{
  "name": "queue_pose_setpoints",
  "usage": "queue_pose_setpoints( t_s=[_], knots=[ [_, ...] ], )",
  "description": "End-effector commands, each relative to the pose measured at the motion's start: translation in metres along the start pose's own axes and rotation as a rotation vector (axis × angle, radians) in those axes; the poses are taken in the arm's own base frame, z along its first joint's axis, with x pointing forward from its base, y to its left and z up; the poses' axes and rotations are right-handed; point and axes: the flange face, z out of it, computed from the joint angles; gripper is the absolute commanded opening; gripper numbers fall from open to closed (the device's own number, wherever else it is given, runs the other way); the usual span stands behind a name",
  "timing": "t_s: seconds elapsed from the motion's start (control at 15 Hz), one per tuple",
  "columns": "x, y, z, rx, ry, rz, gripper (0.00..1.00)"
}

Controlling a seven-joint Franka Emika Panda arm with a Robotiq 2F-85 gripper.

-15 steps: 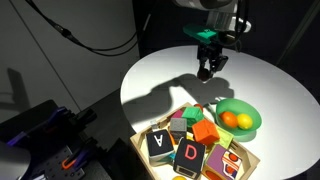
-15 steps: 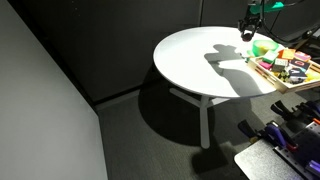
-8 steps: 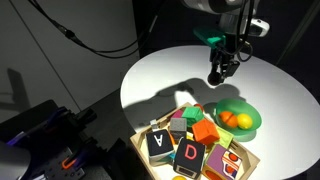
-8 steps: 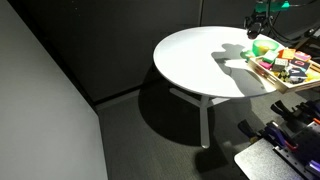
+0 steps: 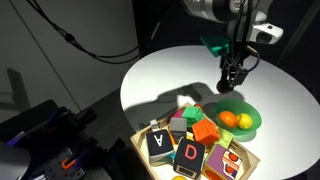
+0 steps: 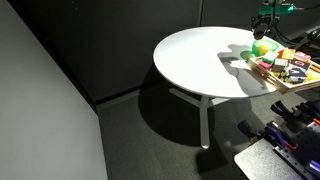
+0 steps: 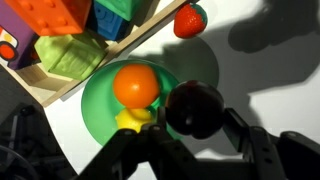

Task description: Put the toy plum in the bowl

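My gripper is shut on the toy plum, a dark maroon ball held between the fingers. In the wrist view the plum hangs over the right rim of the green bowl, which holds an orange ball and a yellow ball. In an exterior view the gripper hovers just above the far edge of the bowl. In an exterior view the gripper is above the bowl at the table's far right.
A wooden tray of letter blocks lies next to the bowl at the table's front edge. A toy strawberry lies on the white round table beside the tray. The tray also shows in an exterior view.
The gripper has carried the plum sideways across the table, from beside the bowl to above its rim.
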Motion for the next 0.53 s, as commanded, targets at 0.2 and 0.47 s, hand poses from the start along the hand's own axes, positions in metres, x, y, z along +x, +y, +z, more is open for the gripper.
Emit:
queue_pose_setpoints(
  t_s=[0.2, 0.47],
  knots=[
    [-0.0057, 0.017, -0.0083, -0.009, 0.057, 0.096, 0.34],
    [-0.0092, 0.0188, -0.0088, -0.007, 0.062, 0.106, 0.92]
  ],
)
